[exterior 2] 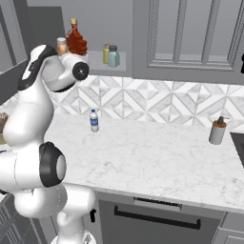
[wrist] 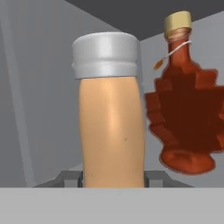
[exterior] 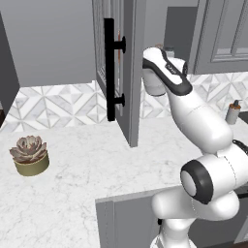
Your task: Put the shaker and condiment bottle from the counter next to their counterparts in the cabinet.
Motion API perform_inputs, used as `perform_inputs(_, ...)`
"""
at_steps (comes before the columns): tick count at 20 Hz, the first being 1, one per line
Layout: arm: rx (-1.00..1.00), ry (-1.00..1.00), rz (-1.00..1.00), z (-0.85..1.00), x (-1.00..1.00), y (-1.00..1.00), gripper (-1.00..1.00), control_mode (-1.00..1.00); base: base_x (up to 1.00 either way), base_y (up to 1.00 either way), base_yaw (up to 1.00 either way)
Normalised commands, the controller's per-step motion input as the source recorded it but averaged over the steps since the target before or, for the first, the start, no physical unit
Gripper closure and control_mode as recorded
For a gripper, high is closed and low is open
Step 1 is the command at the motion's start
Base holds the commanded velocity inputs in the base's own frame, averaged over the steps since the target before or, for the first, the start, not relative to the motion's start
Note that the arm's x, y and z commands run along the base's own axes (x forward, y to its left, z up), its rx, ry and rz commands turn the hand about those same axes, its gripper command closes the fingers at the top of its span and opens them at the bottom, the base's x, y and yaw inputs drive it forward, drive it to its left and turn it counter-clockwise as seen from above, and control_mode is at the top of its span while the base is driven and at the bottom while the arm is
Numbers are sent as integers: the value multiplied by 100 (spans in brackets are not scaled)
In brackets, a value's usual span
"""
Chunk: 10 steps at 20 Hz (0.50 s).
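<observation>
Grey cabinet (exterior: 133, 58) walls are seen behind the claw (wrist: 112, 178), which is clamped on a peach shaker (wrist: 111, 122) with a silver cap. Just to its right a red syrup bottle (wrist: 186, 109) is stood. Further right on the shelf, a yellow bottle (exterior 2: 106, 53) and a teal jar (exterior 2: 114, 56) are set. Below, a water bottle (exterior 2: 94, 120) and a pump dispenser (exterior 2: 218, 131) are placed on the marble counter (exterior 2: 143, 157).

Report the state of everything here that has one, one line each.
Cabinet door: open.
Tool: shut on the peach shaker.
Peach shaker: capped, upright, gripped beside the syrup bottle.
Syrup bottle: stoppered, upright.
Water bottle: capped, standing on the counter.
Pump dispenser: upright on the counter.
Teal shaker: capped, upright on its shelf.
</observation>
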Motion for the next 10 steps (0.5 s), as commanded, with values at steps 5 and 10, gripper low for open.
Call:
perform_inputs(5, 0, 0, -6, -10, 19, 3, 100, -100, 0, 0, 0)
perform_inputs(10, -1, 0, -4, -15, 13, 6, 100, -100, 0, 0, 0)
